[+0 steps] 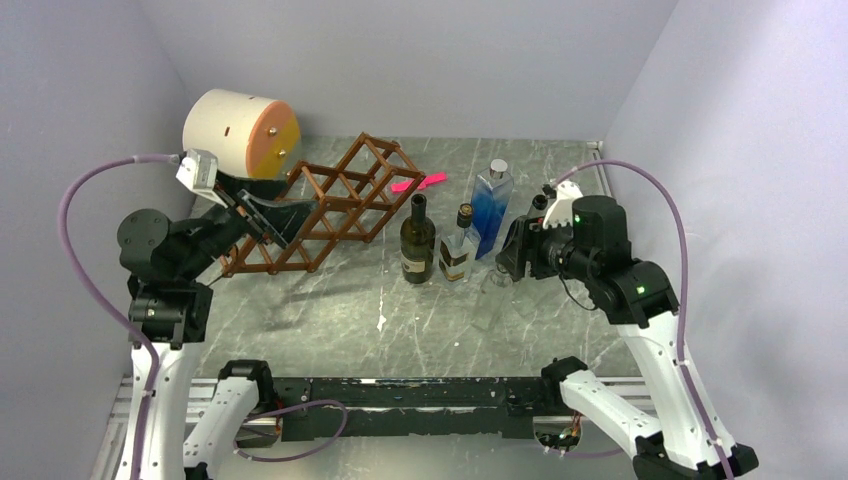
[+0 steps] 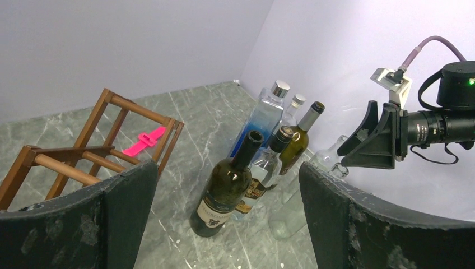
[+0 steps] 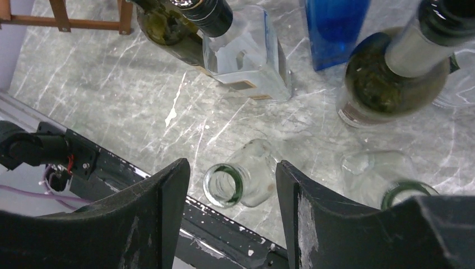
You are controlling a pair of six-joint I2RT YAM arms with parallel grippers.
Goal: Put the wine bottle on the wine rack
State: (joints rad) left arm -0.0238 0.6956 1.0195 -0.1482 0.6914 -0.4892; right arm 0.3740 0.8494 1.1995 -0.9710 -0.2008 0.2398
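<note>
The reddish-brown wine rack (image 1: 335,200) stands at the back left, and also shows in the left wrist view (image 2: 95,148). A dark green wine bottle (image 1: 418,242) stands upright to its right and shows in the left wrist view (image 2: 224,190). A clear empty glass bottle (image 1: 494,292) stands beside the bottle group. My right gripper (image 1: 512,262) is open just above it. In the right wrist view its fingers (image 3: 168,190) flank the bottle's mouth (image 3: 224,186) without touching. My left gripper (image 1: 268,222) is open and empty in front of the rack, facing the bottles (image 2: 227,168).
A cream-and-orange drum (image 1: 240,133) sits behind the rack. A square clear labelled bottle (image 1: 457,250), a tall blue bottle (image 1: 493,205) and an olive bottle with a silver neck (image 3: 392,73) crowd together. A pink clip (image 1: 418,184) lies by the back wall.
</note>
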